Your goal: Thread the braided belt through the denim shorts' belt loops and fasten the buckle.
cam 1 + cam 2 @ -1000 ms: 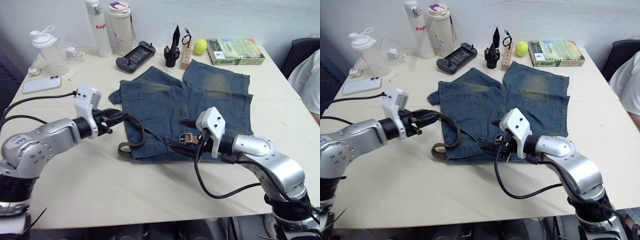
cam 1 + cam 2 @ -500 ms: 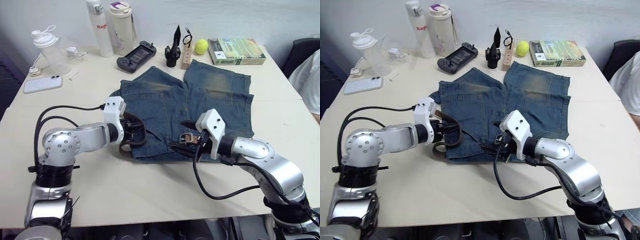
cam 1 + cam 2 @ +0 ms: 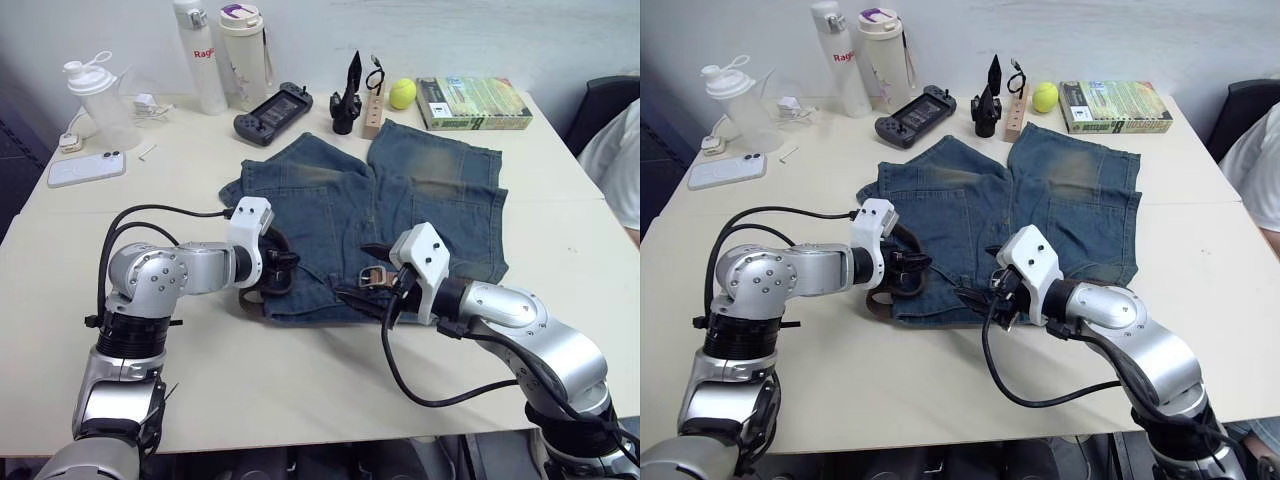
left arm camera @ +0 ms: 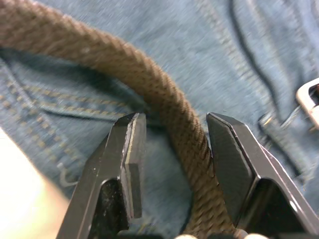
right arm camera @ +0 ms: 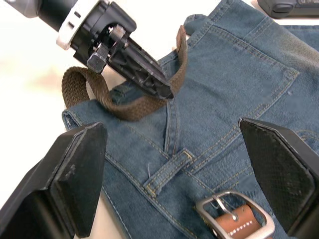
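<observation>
A: Starting at the left. Left gripper point(image 3: 284, 262) sits at the shorts' left waist corner, jaws parted. In the left wrist view the braided belt point(image 4: 124, 69) runs between the fingers point(image 4: 130, 164), but the pads look apart from it. I'd call that straddling, not a grip.

B: Where does the belt lie?

A: A slack brown loop bulges off the left edge of the denim shorts point(image 3: 420, 200) onto the table point(image 3: 300, 370), then the webbing curls over the denim, away from the waistband. Weave is coarse and dark, limp.

B: And the middle?

A: One belt loop point(image 5: 168, 172) is plain in the right wrist view, a short denim strip sewn across the band. The buckle point(image 5: 234, 219) lies just beside it, silver frame with prong, tan leather in it.

B: Right side?

A: Right gripper point(image 3: 992, 300) hovers near the buckle, fingers spread wide, holding nothing.

B: Step in hand?

A: My read: threading, slack being fed at the left. Next calls for closing on the webbing and drawing it through toward the buckle without bunching the denim.
</observation>
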You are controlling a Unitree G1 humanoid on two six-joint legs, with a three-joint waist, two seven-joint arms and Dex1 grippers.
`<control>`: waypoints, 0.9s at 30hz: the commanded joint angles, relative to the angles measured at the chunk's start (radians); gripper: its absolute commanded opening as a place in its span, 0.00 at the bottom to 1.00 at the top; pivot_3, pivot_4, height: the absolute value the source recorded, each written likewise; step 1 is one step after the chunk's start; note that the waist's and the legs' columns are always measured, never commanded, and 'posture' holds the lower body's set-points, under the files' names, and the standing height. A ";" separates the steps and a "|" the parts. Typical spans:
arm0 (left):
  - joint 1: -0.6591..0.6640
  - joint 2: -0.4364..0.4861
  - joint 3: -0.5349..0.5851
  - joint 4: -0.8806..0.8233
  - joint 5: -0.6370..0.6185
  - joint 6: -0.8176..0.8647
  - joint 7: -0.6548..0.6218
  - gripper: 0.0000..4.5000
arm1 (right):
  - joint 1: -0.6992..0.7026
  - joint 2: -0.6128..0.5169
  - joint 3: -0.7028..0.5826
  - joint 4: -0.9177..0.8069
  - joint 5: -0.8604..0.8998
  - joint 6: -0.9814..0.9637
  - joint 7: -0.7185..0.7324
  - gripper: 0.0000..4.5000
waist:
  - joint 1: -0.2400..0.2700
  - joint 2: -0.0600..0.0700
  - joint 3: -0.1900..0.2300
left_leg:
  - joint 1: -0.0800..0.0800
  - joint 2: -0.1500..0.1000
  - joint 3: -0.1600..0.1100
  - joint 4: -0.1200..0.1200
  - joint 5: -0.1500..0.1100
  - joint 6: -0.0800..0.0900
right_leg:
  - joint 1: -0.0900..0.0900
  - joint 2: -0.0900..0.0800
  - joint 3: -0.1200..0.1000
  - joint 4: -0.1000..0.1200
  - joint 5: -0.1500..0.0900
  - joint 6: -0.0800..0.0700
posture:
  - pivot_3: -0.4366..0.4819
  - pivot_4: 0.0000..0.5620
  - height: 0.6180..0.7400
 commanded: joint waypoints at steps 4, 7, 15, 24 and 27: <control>-0.018 0.022 -0.023 -0.065 0.140 -0.050 -0.119 0.15 | -0.009 -0.005 -0.024 -0.044 0.010 -0.003 -0.008 1.00 | -0.001 0.000 0.000 | 0.000 0.000 0.000 0.000 0.000 0.000 | 0.000 0.000 0.000 0.000 0.000 0.000 | 0.48 0.27 0.87; -0.027 0.048 -0.049 -0.093 0.190 -0.079 -0.203 0.01 | -0.011 -0.006 -0.024 -0.040 0.009 -0.005 -0.008 1.00 | -0.001 0.000 0.000 | 0.000 0.000 0.000 0.000 0.000 0.000 | 0.000 0.000 0.000 0.000 0.000 0.000 | 0.48 0.27 0.87; -0.050 0.216 -0.174 -0.252 0.367 -0.394 -0.590 0.01 | -0.025 -0.043 -0.029 -0.023 -0.027 -0.038 0.009 1.00 | 0.000 0.000 0.000 | -0.001 0.000 0.001 -0.001 0.000 -0.001 | -0.001 0.000 -0.001 -0.001 0.000 0.000 | 0.48 0.27 0.87; -0.017 0.368 -0.312 -0.166 0.788 -1.149 -1.028 0.01 | -0.087 -0.145 0.043 0.063 -0.264 -0.270 0.037 1.00 | -0.002 0.001 0.000 | 0.000 0.000 0.004 -0.003 0.000 -0.001 | -0.002 0.000 -0.001 -0.002 0.000 -0.001 | 0.48 0.27 0.87; -0.037 0.372 -0.361 -0.082 0.928 -1.278 -1.066 0.01 | -0.107 -0.214 0.110 0.136 -0.458 -0.442 0.026 1.00 | -0.003 0.001 0.000 | 0.000 0.000 0.005 -0.003 -0.001 -0.001 | -0.002 0.000 -0.001 -0.002 0.000 0.000 | 0.48 0.27 0.87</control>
